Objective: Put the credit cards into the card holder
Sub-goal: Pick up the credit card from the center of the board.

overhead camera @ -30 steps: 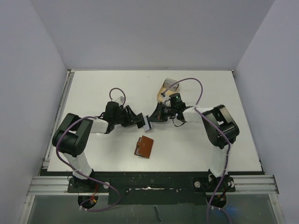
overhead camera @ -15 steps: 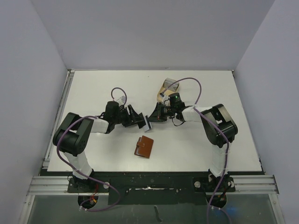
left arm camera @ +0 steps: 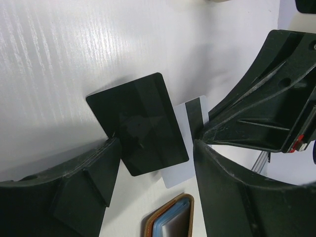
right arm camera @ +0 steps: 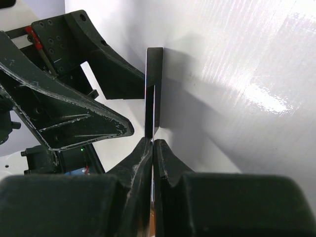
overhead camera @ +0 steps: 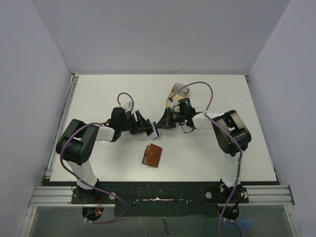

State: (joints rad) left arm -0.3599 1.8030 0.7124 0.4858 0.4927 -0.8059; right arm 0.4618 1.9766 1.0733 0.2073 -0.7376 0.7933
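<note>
Where the two grippers meet over the middle of the table (overhead camera: 98,98), the credit cards (left arm camera: 138,123) are held as an overlapping pair: a shadowed card in front and a pale one with a dark stripe behind it. Whether they touch the surface cannot be told. The right gripper (right arm camera: 152,143) has its fingers pinched tight on one end of the cards, which its own camera sees edge-on. The left gripper (left arm camera: 157,147) faces it with fingers (left arm camera: 94,173) spread wide, one on each side of the cards; one fingertip seems to meet the dark card's edge. The card holder (overhead camera: 152,155) lies flat nearer the arm bases, apart from the cards, with pale blue showing inside its brown rim. A tan tray (overhead camera: 172,96) sits beyond the right gripper, partly under its cable (overhead camera: 197,84).
</note>
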